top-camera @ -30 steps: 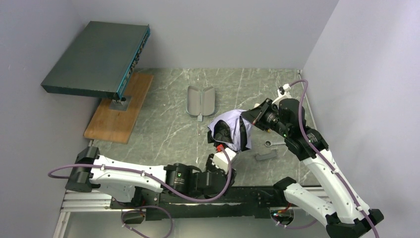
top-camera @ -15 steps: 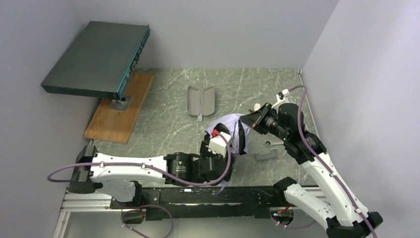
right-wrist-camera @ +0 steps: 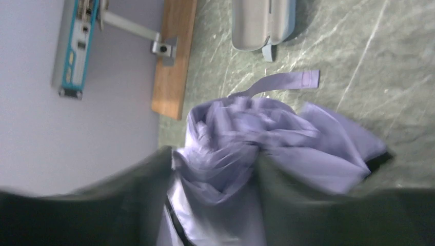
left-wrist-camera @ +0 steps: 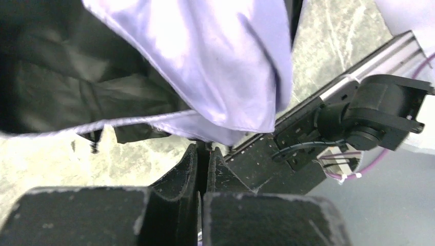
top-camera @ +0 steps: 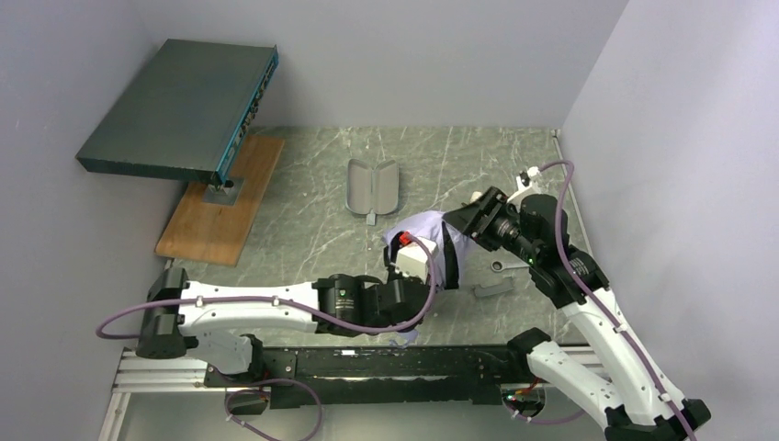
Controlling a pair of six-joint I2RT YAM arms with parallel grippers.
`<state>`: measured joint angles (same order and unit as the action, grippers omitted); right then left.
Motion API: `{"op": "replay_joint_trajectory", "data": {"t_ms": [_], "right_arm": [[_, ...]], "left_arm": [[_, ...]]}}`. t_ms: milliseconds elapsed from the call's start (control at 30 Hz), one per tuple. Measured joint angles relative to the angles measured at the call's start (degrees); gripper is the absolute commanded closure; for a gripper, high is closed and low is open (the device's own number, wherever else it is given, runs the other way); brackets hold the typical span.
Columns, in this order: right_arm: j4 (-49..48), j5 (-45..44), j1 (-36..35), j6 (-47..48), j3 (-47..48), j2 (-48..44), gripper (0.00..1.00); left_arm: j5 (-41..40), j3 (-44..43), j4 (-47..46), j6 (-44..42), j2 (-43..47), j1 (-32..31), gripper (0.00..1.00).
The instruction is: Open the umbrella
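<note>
Right of centre above the table point(top-camera: 303, 243), the umbrella point(top-camera: 424, 226) is just a crumpled lavender bundle held up between the two arms, canopy bunched up and not spread at all. The right gripper point(top-camera: 461, 222) comes at it from the right. On its wrist cam the two dark fingers are blurry but sit on either side of the wad with cloth filling the gap between them, but it's opening and letting go of the umbrella. The left gripper point(left-wrist-camera: 202, 149) is tucked in under the near side of the bundle. Its fingers are pressed flat together with the tips right at the hem of the fabric, and honestly I can't tell whether a bit of cloth is pinched in there or not. From that cam you also see the dark inner lining of the canopy up top and the black base rail point(left-wrist-camera: 302, 138) off to the right. A loose strap point(right-wrist-camera: 282, 82) from the umbrella sticks out in the air above the table, pointing toward the open grey case point(top-camera: 372, 188) a bit further back. Way off on the left are the wooden board point(top-camera: 220, 207) and the teal box point(top-camera: 179, 110) on its stand, well apart from everything.
</note>
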<state>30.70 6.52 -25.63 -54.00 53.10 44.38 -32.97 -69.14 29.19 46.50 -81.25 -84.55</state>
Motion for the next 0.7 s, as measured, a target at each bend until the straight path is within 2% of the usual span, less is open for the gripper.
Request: {"op": "replay_joint_trajectory", "data": {"t_ms": [67,200,333,400,467,533,600,700], "right_arm": [[-0.2,1.0,-0.1,1.7,0.2,-0.2,0.01],[3.2,0.9,-0.7,6.1,4.3,0.8,0.00],[3.8,-0.7,-0.6,8.4,7.3,-0.6,0.03],[4.2,-0.7,-0.6,8.6,7.3,-2.7,0.16],[4.4,0.0,-0.6,8.6,7.3,-4.5,0.46],[4.0,2.1,-0.6,8.1,7.2,-6.3,0.62],[1.2,5.6,-0.6,6.4,5.7,-8.3,0.72],[-3.9,11.4,-0.6,3.0,1.7,-10.8,0.76]], "left_arm": [[1.9,2.1,-2.5,0.2,1.5,0.1,1.00],[8.6,11.4,-10.1,0.8,10.1,2.2,1.00],[16.0,18.2,-12.7,1.7,21.2,8.9,1.00],[19.8,21.5,-15.9,3.2,26.2,14.4,1.00],[21.8,25.7,-20.2,5.7,30.9,19.0,1.00],[22.2,28.8,-22.3,8.4,34.2,21.0,1.00],[22.7,30.2,-22.6,10.5,35.4,21.2,1.00],[24.1,30.3,-22.9,12.7,34.7,21.2,1.00]]}}
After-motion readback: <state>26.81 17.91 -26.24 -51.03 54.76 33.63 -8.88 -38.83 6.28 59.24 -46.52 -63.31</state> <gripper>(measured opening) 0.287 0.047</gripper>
